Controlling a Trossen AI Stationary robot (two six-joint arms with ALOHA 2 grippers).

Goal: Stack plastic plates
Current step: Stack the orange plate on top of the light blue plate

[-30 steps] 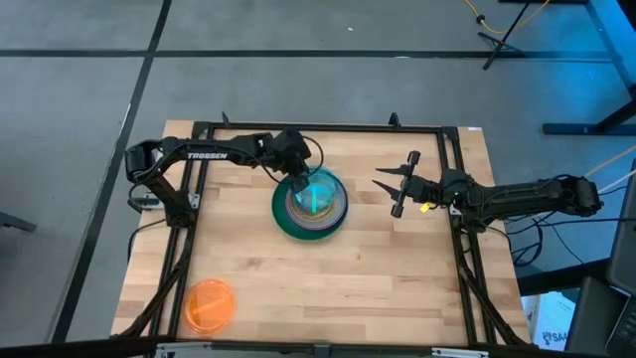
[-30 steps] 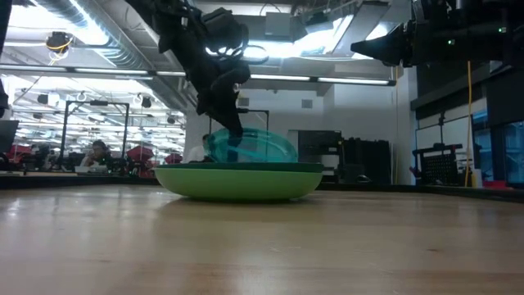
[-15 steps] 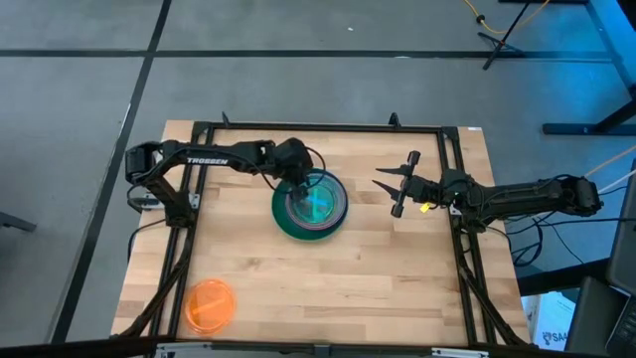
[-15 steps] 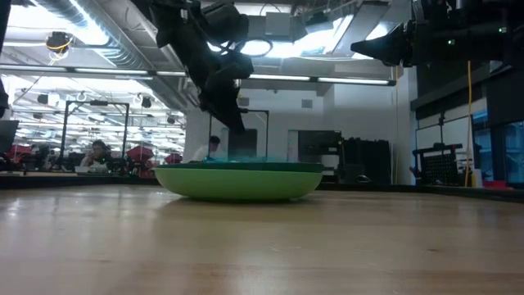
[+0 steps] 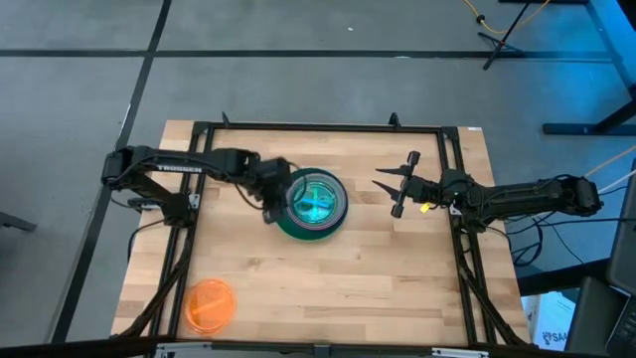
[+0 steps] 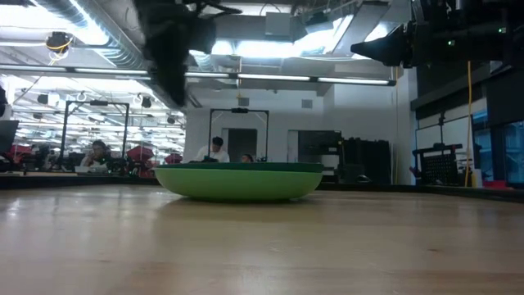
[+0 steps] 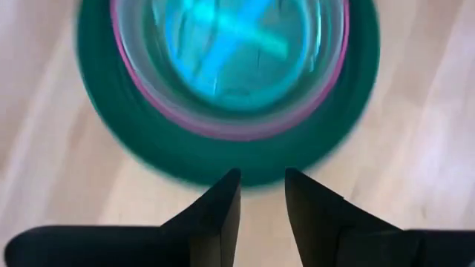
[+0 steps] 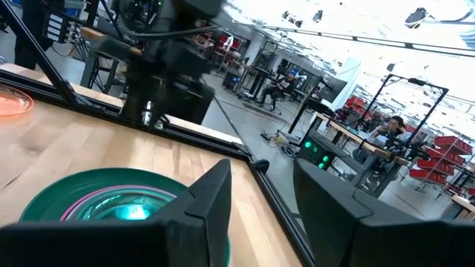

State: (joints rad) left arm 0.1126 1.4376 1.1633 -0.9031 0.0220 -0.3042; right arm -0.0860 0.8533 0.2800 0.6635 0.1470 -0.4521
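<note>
A stack of plastic plates (image 5: 310, 204) rests on the table's middle. A large dark green plate is at the bottom, a magenta rim (image 7: 223, 132) shows inside it, and a translucent blue plate (image 7: 230, 44) lies on top. A translucent orange plate (image 5: 210, 304) lies alone near the front left corner. My left gripper (image 5: 274, 202) hovers just left of the stack, open, with nothing between its fingers (image 7: 263, 182). My right gripper (image 5: 383, 184) waits raised to the right of the stack, open and empty (image 8: 263, 185).
A black frame (image 5: 318, 127) runs along the table's far edge and down both sides. Bare wood lies between the stack and the orange plate. In the low view, people sit at benches in the room behind the table.
My left gripper held the blue plate tilted over the stack and let go of it. The plate now lies flat on top. The gripper has then risen and drawn back toward the table's left edge, clear of the stack.
</note>
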